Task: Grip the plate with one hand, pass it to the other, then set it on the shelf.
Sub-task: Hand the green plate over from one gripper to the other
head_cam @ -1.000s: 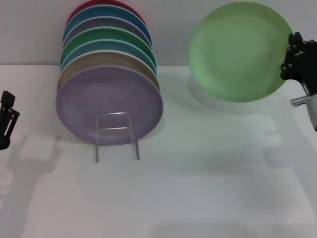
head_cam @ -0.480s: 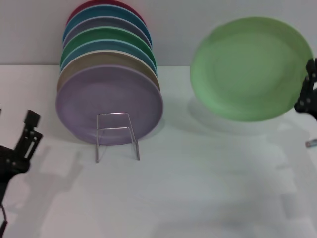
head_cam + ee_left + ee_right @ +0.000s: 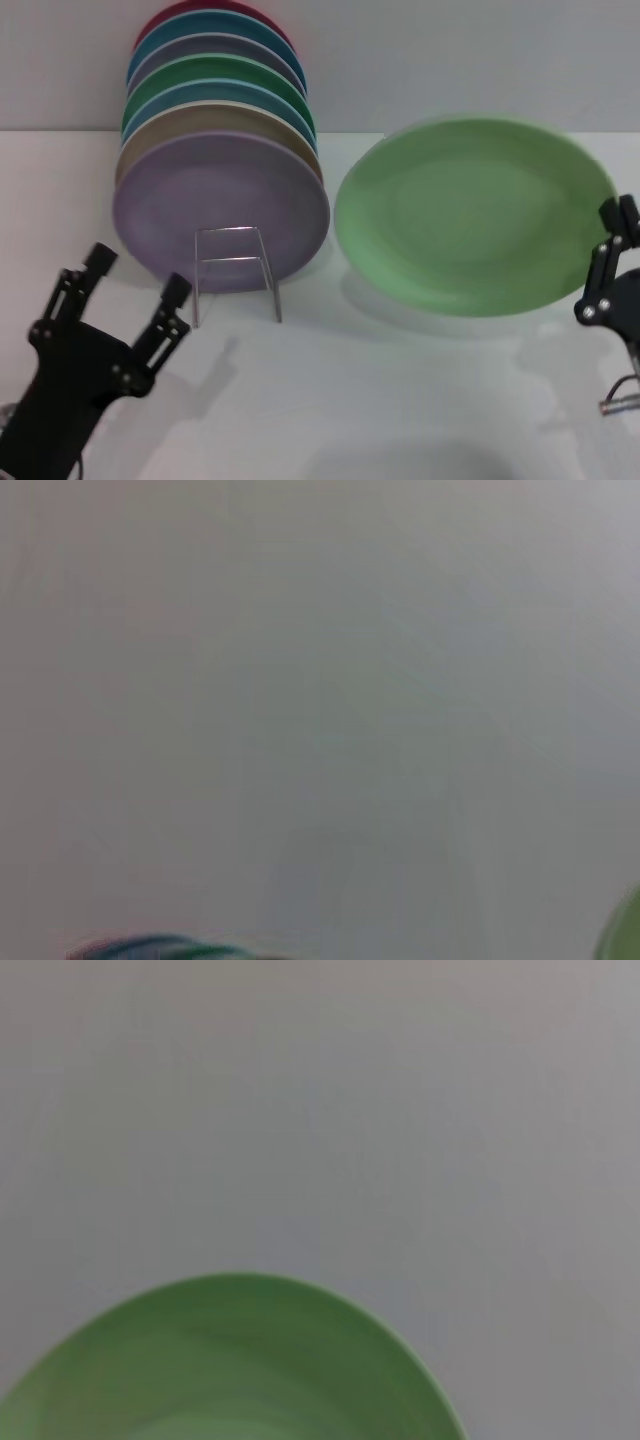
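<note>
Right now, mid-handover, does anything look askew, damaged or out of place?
Nothing stands out. The mint-green plate is intact, held at its edge by the right end effector. The left end effector is open beside the wire shelf, where the stacked plates lean in order.

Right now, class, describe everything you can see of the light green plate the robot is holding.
The plate is round, plain, matte light mint-green, with a shallow rim and no pattern. It hangs in the air, tilted so its face shows, to the right of the stacked plates and the wire shelf. The right tool holds its right edge; nothing else touches it. The right wrist view shows its upper rim.
</note>
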